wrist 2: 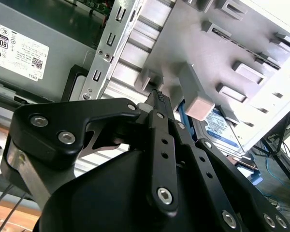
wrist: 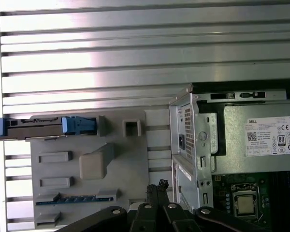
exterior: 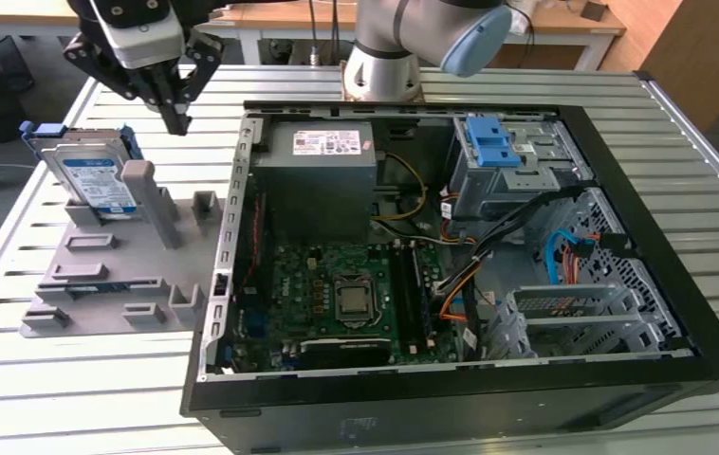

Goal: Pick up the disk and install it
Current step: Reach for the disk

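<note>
The disk (exterior: 91,177) is a silver drive with a white-and-blue label in a blue carrier frame. It stands on edge, leaning against a post of the grey holder plate (exterior: 113,275) at the exterior view's left. It appears edge-on in the first wrist view (wrist: 48,127) and partly behind a grey post in the second wrist view (wrist 2: 223,129). My gripper (exterior: 178,120) hangs above the table between the disk and the open computer case (exterior: 246,237), slightly right of the disk. Its black fingers (wrist 2: 158,99) meet at the tips, shut on nothing; the tips also appear in the first wrist view (wrist: 160,185).
The open case holds a grey power-supply box (exterior: 322,156), a motherboard (exterior: 341,294), cables and a drive bay with a blue latch (exterior: 491,142). The holder plate carries several upright grey posts (exterior: 144,199). The slatted metal table (exterior: 119,408) extends around both.
</note>
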`<state>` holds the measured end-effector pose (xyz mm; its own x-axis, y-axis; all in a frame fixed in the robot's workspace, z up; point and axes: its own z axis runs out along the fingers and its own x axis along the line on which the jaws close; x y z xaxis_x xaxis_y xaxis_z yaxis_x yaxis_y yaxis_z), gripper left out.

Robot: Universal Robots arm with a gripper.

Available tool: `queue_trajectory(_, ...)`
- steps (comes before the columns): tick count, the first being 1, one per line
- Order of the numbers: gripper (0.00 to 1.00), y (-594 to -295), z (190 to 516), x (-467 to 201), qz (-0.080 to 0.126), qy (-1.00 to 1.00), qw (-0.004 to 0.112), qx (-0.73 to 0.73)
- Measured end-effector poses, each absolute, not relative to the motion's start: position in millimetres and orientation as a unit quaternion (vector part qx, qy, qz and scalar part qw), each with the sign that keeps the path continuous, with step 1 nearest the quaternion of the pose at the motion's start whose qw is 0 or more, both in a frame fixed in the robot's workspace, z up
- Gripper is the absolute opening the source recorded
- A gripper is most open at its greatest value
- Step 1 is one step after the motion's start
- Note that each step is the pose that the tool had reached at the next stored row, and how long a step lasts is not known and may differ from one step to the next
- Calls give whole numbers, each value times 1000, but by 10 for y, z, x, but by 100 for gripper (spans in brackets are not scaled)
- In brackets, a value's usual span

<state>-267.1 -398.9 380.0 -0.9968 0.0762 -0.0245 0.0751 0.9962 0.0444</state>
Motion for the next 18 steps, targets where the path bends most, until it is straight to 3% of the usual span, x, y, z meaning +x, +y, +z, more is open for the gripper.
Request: queue_trajectory(18, 11, -3989, 3798, -2722, 22, 999, 13, 38)
